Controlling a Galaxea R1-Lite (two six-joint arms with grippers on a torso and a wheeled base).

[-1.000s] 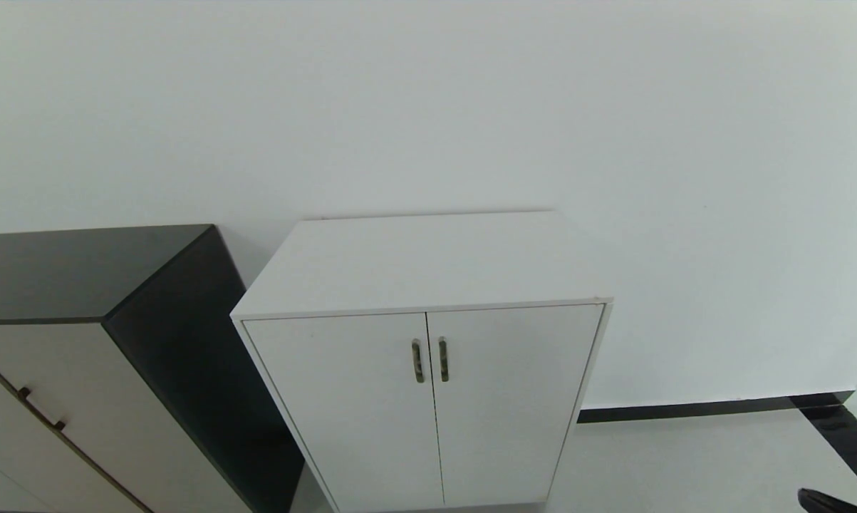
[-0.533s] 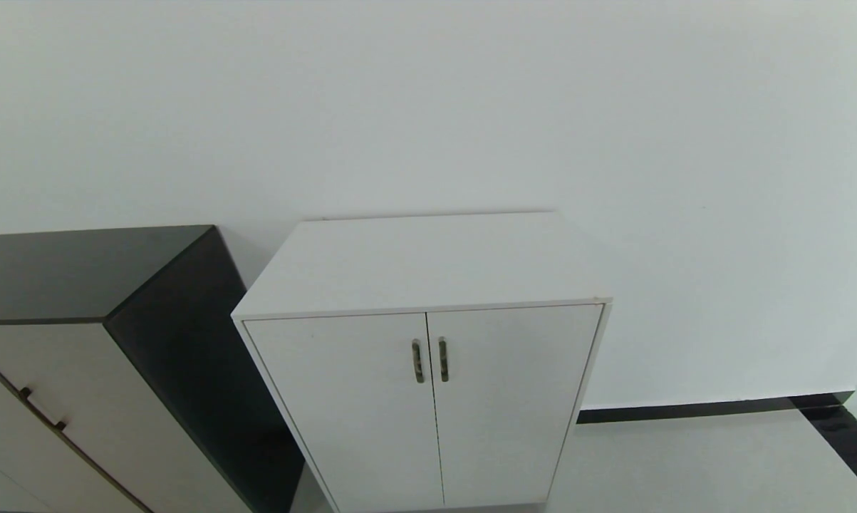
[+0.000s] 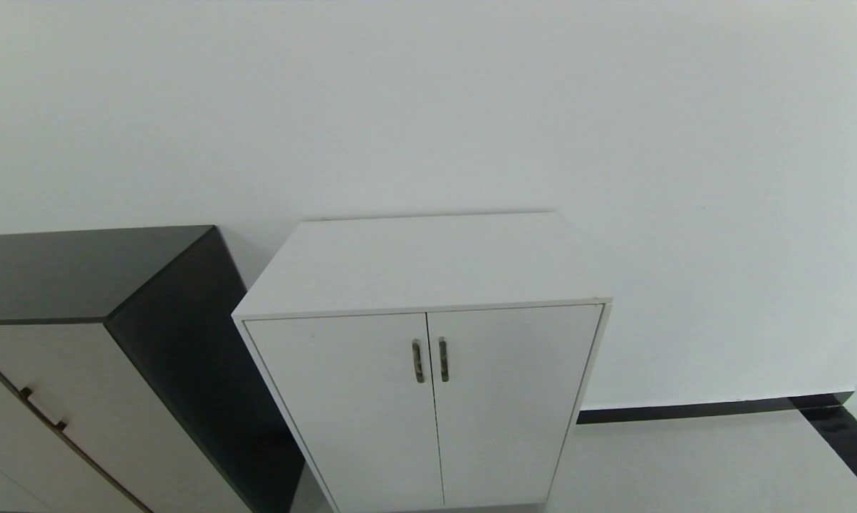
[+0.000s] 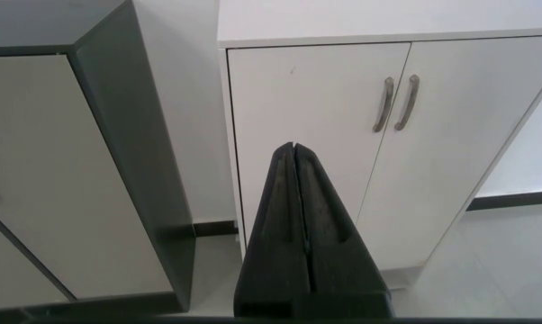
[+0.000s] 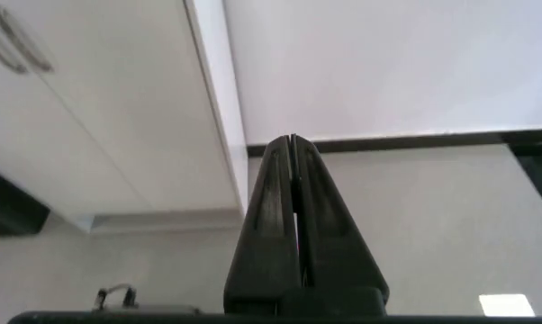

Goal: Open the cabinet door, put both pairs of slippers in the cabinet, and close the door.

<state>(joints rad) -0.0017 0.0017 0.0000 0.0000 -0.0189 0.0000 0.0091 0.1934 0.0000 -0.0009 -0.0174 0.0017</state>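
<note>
the white two-door cabinet (image 3: 428,399) is seen against the wall, doors shut, its two slim metal handles (image 3: 417,361) set close at the middle seam. the left gripper (image 4: 294,155) is held before the left door, pressed closed on nothing. the right gripper (image 5: 293,144), likewise closed and empty, is held low by the cabinet's right side. with handles so close, both may be caught together, or one slipped off.

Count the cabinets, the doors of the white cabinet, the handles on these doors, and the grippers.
Cabinets: 2, the white cabinet and the dark cabinet.
Doors of the white cabinet: 2, left door and right door, both closed.
Handles on them: 2, left handle and right handle.
Grippers: 2, left gripper and right gripper, both shut.
Total: 8.
</note>
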